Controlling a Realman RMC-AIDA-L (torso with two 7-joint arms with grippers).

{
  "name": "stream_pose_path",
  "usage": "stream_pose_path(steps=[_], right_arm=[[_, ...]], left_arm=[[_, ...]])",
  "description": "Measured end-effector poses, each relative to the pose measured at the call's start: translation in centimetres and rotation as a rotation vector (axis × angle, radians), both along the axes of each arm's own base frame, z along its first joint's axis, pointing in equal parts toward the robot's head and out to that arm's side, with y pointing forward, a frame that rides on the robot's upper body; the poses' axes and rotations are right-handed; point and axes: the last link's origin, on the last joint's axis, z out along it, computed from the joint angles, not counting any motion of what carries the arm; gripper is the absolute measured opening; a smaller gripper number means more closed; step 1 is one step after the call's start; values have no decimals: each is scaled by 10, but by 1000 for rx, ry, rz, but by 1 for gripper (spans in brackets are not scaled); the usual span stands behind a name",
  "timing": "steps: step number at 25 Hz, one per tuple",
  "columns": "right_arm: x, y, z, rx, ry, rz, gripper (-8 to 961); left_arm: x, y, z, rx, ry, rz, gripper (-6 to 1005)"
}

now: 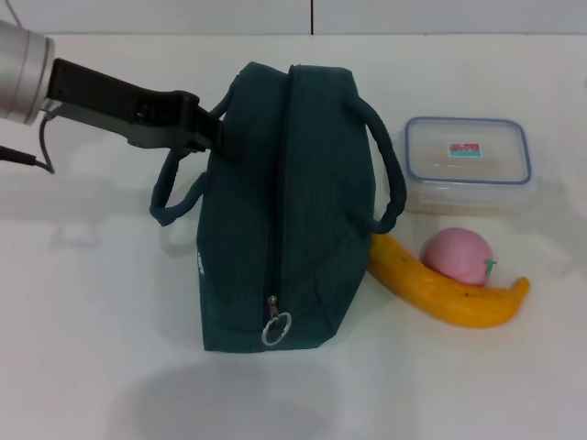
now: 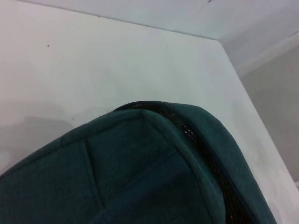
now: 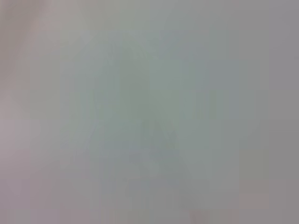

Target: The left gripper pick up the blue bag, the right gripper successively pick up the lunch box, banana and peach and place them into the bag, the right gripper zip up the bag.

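Zipper ring [image 1: 275, 327] nearest; bag [image 1: 275, 229] zipped, nothing packed. Left gripper [image 1: 220, 137] at handle [image 1: 174, 188], grip state cannot tell. Lunch box [image 1: 468, 160], banana [image 1: 449, 289], peach [image 1: 456, 254] wait beside.

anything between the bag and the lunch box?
Head view: only the bag's right handle loop and bare table before the lunch box.

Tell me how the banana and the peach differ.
The banana is long, curved and yellow; the peach is round and pink. The banana lies flat on the table, one end against the bag; the peach sits in the banana's curve, clear of the bag. Both lie outside the bag, on its right.
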Motion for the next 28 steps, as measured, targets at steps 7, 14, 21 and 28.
stream_pose_path(steps=[7,14,21,28], right_arm=[[42,7,-23,-34,261,-420,737],[63,9,-61,-201,343,-681,737],[57,6,-78,-272,336,-692,721],[48,12,-84,-301,336,-673,684]], left_arm=[[-1,-3,-5,-8,-11,6,56],[0,-4,-8,-11,-16,-2,57],[0,-5,-10,-13,-19,-6,57],[-2,-7,-11,-19,-16,-10,58]])
